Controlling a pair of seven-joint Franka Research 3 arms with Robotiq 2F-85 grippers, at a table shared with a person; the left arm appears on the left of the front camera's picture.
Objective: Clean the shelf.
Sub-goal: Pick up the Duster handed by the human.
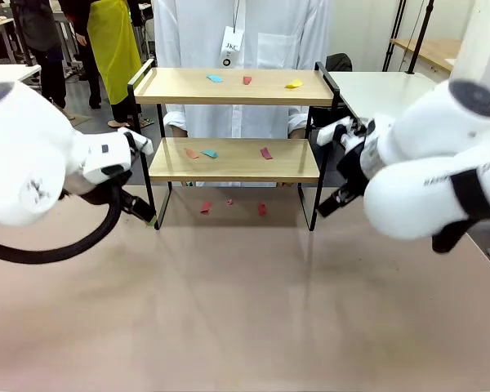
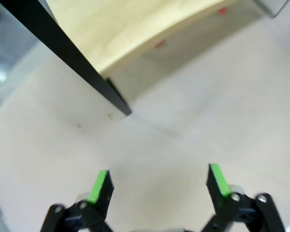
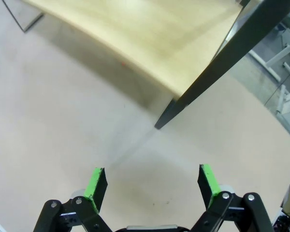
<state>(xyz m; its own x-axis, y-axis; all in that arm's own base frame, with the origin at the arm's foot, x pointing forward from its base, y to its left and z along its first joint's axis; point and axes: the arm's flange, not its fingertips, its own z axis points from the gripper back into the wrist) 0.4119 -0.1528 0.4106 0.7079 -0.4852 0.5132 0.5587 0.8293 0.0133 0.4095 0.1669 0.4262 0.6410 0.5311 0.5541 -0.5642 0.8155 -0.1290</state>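
wide apart and empty on both left tool [image 2: 157, 181] and right tool [image 3: 152, 181], hanging over the bench [image 1: 245, 286] near front legs of the shelf [image 1: 171, 86], touching nothing.

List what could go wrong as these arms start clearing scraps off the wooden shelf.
1. The open left claw and right claw hover near the thin black metal legs of the two-tier light wooden shelf; either might knock it.
2. The small flat coloured scraps on its boards may slide away instead of being pinched.
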